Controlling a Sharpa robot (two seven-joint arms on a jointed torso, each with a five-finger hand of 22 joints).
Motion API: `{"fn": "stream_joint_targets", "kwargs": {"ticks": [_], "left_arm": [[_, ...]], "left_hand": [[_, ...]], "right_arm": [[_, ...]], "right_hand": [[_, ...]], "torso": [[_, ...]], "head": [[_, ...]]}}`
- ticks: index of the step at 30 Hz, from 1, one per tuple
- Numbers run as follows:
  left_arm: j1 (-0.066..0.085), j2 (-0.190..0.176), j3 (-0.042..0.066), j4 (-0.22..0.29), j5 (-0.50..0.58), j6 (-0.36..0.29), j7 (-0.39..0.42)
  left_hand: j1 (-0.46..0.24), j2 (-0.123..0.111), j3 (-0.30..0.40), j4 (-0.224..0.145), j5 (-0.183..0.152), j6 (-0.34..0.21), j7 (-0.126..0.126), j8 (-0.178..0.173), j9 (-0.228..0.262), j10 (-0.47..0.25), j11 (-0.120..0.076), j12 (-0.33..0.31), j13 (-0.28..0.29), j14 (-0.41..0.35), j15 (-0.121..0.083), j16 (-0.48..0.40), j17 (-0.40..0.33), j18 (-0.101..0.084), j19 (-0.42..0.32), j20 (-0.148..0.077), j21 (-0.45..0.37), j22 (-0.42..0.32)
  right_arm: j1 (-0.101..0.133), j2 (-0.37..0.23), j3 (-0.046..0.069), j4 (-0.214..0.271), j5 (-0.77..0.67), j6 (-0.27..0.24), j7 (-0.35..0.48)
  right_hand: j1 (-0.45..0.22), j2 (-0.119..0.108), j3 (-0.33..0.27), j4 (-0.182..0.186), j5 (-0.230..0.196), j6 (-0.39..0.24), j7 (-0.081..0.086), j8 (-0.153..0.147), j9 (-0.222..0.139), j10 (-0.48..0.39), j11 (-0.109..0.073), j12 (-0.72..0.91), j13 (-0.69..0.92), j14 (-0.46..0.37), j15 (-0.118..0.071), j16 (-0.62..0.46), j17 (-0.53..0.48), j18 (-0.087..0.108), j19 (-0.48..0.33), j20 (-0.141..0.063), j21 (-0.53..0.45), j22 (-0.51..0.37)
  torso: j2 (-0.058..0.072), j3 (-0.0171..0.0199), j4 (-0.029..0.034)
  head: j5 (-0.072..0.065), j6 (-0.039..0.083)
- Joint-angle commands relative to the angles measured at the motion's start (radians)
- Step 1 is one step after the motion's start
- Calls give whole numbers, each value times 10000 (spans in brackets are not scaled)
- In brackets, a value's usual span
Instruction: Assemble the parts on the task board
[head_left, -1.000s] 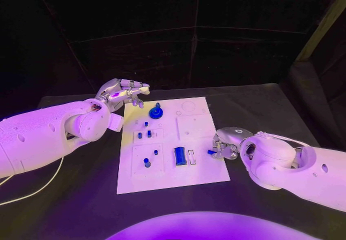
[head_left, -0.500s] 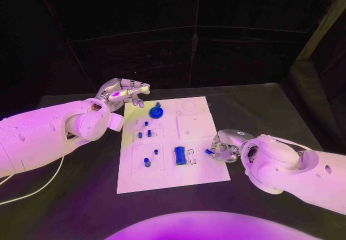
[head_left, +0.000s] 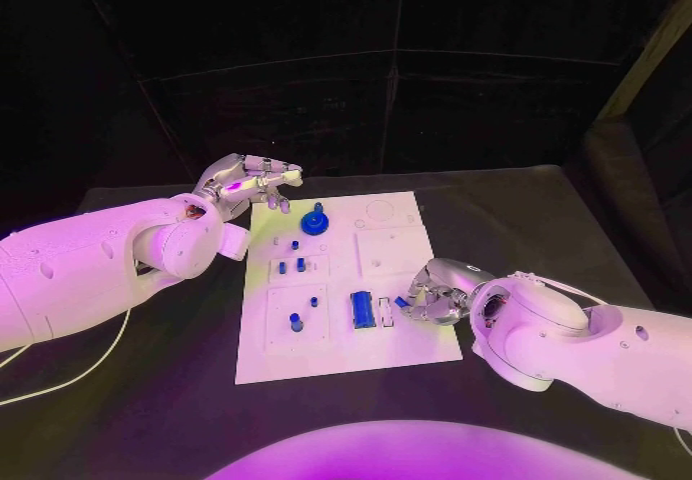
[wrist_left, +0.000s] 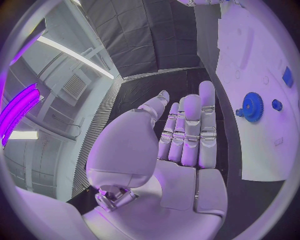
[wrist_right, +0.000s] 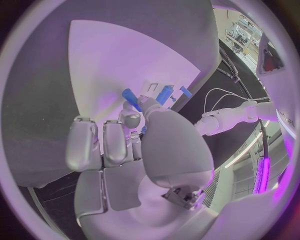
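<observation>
Right hand (head_left: 428, 297) apparently pinches blue part (head_left: 402, 301) over task board (head_left: 346, 352).

This is a robotics lab or test cell. A black tabletop (head_left: 548, 230) is closed in by dark fabric curtains (head_left: 375, 110) hung behind it, like a shrouded recording booth. Beyond the left hand's fingers (wrist_left: 190, 125), the wrist view shows an industrial ceiling with a ventilation grille (wrist_left: 75, 86) and strip lights (wrist_left: 69, 55). Past the right hand's fingers (wrist_right: 103, 142), equipment racks (wrist_right: 245, 31) stand in the room.
</observation>
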Motion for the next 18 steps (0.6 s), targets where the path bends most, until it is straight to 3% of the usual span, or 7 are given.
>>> {"fn": "stream_joint_targets", "kwargs": {"ticks": [1, 12, 18], "left_arm": [[16, -4, 10, 25, 32, 83, 47], [17, -1, 10, 25, 32, 88, 45], [17, 4, 10, 23, 32, 89, 39]], "left_hand": [[39, 95, -21, -18, 17, -81, -16, 40, -17, -90, 9, 55, 10, -65, 4, -35, -10, 208, 48, -6, -44, -17], [39, 95, -21, -18, 17, -81, -16, 40, -17, -90, 9, 55, 10, -65, 4, -35, -10, 208, 48, -6, -44, -17], [39, 95, -21, -18, 17, -81, -16, 40, -17, -90, 9, 55, 10, -65, 4, -35, -10, 208, 48, -6, -44, -17]], "right_arm": [[11, 104, 1, -11, 553, -478, 79], [11, 432, 3, -204, 722, -548, 87], [12, 614, 3, -346, 749, -257, 54]], "right_hand": [[-122, -147, 99, 31, -114, 93, 11, -74, 9, 104, 8, 78, 27, 322, -30, 53, 34, -57, 32, -9, 21, 14], [-751, -282, 14, 324, 162, 216, -1, -96, 79, 207, 9, 208, 135, 342, -25, 117, 130, -67, 59, 0, 54, 76], [-1055, -407, -201, 441, 575, 355, -48, -65, 155, 265, -26, 302, 220, 345, -53, 138, 158, -69, 67, -24, 63, 95]], "torso": [[7, 10, 9], [4, 12, -9], [0, 5, -12]], "head": [[30, -10], [69, -16], [67, -31]]}}
